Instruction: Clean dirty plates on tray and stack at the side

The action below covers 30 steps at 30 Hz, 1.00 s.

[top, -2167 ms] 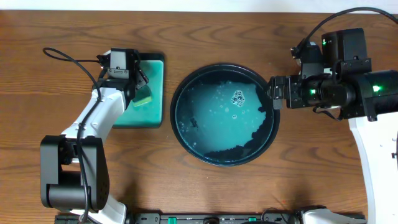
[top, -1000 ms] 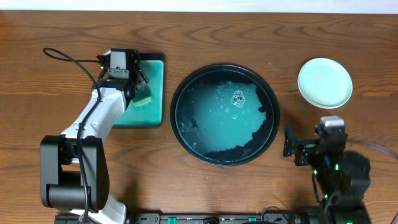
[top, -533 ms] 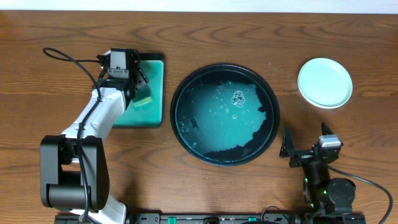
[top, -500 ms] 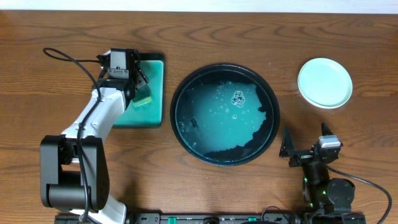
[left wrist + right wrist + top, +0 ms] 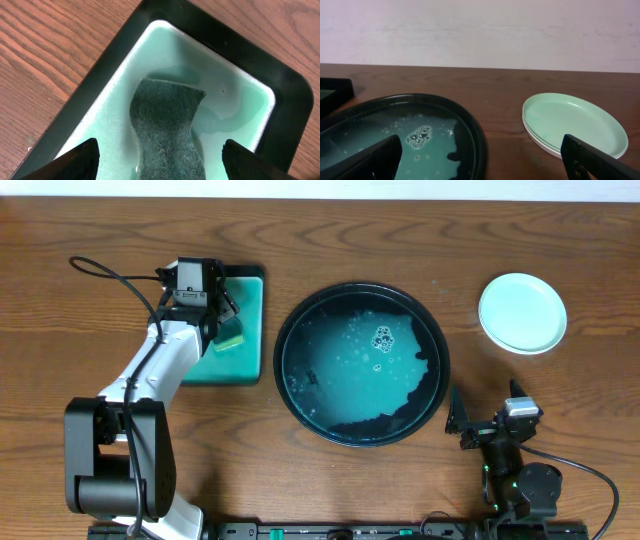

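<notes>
The plates [image 5: 522,313] lie stacked on the table at the right, pale green-white; the stack also shows in the right wrist view [image 5: 574,122]. The round black tray [image 5: 280,365] holds teal soapy water with bubbles and no plate that I can see; its rim shows in the right wrist view [image 5: 477,140]. My right gripper [image 5: 487,418] is open and empty, low at the front right, apart from tray and plates [image 5: 482,160]. My left gripper [image 5: 226,318] is open over the rectangular teal tray, its fingers either side of a dark green sponge [image 5: 167,125].
The rectangular teal tray with a dark rim [image 5: 250,280] stands left of the round tray and holds the sponge [image 5: 232,338] in pale soapy water. A black cable [image 5: 110,275] runs from the left arm. A pale wall lies behind the table.
The right arm has left the plate stack at the right and drawn back to the front right edge, gripper open. The left arm has not moved.
</notes>
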Motion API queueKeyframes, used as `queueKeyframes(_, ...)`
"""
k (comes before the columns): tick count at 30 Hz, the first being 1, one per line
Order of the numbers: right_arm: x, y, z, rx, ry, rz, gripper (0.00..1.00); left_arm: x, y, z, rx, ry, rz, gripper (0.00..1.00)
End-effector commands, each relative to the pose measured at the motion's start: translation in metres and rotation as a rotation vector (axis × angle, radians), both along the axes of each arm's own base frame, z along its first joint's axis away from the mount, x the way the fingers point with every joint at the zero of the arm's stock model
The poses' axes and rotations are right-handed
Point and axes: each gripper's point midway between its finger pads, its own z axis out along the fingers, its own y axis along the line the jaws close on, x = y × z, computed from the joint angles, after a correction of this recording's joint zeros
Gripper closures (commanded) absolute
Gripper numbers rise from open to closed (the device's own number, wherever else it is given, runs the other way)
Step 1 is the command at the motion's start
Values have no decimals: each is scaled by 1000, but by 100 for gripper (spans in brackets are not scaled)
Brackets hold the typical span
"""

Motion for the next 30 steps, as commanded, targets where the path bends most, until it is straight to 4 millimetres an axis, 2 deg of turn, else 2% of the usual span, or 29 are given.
queueKeyframes(1,0,0,0,-18,-3,-2,1,-1,6,2,18,-2,15,21)
queueKeyframes(19,0,0,0,-18,-3,-2,1,-2,6,2,20,1,12,21)
queueKeyframes(26,0,0,0,-18,-3,-2,1,-15,7,-7,24,68,11,21)
queueKeyframes(30,0,0,0,-18,-3,-2,1,-31,-1,-17,8,155,-55,21)
